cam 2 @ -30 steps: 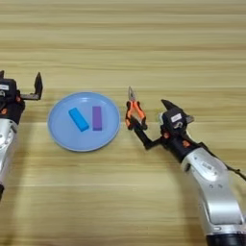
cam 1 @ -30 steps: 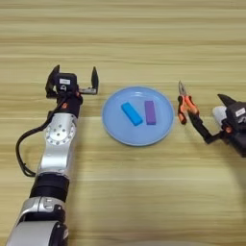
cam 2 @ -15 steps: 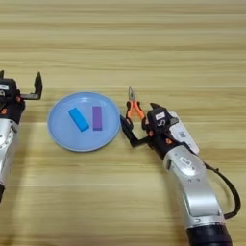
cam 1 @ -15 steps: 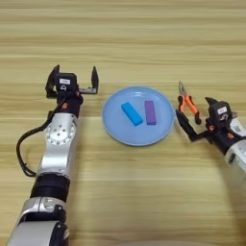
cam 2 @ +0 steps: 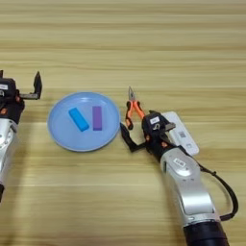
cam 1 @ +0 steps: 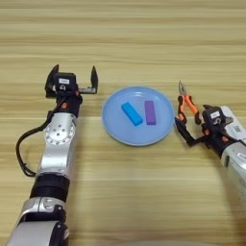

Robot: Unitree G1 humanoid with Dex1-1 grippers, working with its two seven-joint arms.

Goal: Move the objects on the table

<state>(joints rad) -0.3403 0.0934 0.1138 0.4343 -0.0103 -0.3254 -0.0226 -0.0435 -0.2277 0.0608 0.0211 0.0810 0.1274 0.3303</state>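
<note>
The needle-nose pliers (cam 2: 132, 106) with orange-and-black handles lie just right of the light-blue plate, tip pointing away from me. My right gripper (cam 2: 145, 128) is open at the handle ends, with one black finger (cam 2: 126, 136) low on their left side. I cannot tell whether it touches them. The white remote-like bar (cam 2: 182, 135) lies on the table (cam 1: 144, 38) to the right, partly hidden behind my right wrist. My left gripper (cam 1: 72, 78) stands open left of the plate with nothing between its fingers.
The round light-blue plate (cam 1: 115, 127) sits mid-table and holds a blue block (cam 1: 131, 114) and a purple block (cam 1: 150, 112). My right forearm (cam 2: 190, 192) runs down to the lower right. My left arm (cam 1: 56, 144) fills the lower left.
My right gripper has moved down at the pliers' handle ends. The pliers, the plate and my left arm have stayed where they were.
</note>
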